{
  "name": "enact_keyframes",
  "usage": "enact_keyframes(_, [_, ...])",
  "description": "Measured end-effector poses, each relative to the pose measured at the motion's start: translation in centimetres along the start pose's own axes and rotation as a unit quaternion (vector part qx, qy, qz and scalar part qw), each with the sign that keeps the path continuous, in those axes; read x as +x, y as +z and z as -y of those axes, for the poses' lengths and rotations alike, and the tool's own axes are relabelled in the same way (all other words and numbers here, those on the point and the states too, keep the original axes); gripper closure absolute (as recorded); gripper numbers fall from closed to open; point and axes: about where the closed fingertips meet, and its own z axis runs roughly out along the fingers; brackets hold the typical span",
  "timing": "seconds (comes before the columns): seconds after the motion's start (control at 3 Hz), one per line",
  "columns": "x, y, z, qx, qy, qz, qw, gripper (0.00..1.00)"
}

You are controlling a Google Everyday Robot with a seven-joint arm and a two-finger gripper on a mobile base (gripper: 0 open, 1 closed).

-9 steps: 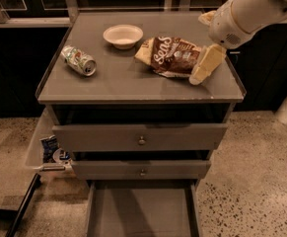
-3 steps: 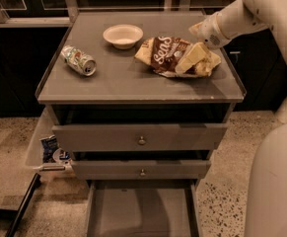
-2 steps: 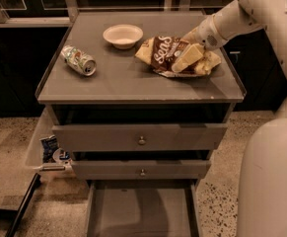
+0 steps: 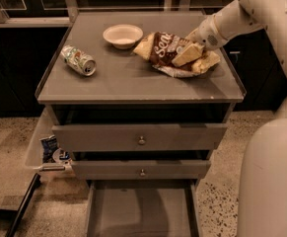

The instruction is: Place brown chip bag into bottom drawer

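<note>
While our gripper [image 4: 190,53] sits low over the right end of the brown chip bag [image 4: 165,48], we cannot tell whether it is apart or clamped on the foil. The bag lies on the surface [image 4: 133,83], just right of the bowl [image 4: 123,35] and well apart from the can [image 4: 78,60] on the left. We judge the grasp to be the step in hand. We should pinch a firm fold, lift clear of the bowl, then carry the bag forward past the upper drawers and down into the bottom drawer [image 4: 140,211], which stands pulled out below.
</note>
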Motion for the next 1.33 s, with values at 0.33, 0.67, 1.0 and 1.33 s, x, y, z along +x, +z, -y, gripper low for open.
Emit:
enact_keyframes(0.33, [0.0,0.0,0.0,0.000,0.000,0.000,1.0000,0.88])
enact_keyframes(0.67, [0.0,0.0,0.0,0.000,0.000,0.000,1.0000,1.00])
enact_keyframes(1.0, [0.0,0.0,0.0,0.000,0.000,0.000,1.0000,1.00])
enact_keyframes(1.33, [-0.3,-0.7,-1.3,-0.015,0.003,-0.008,0.9999,1.00])
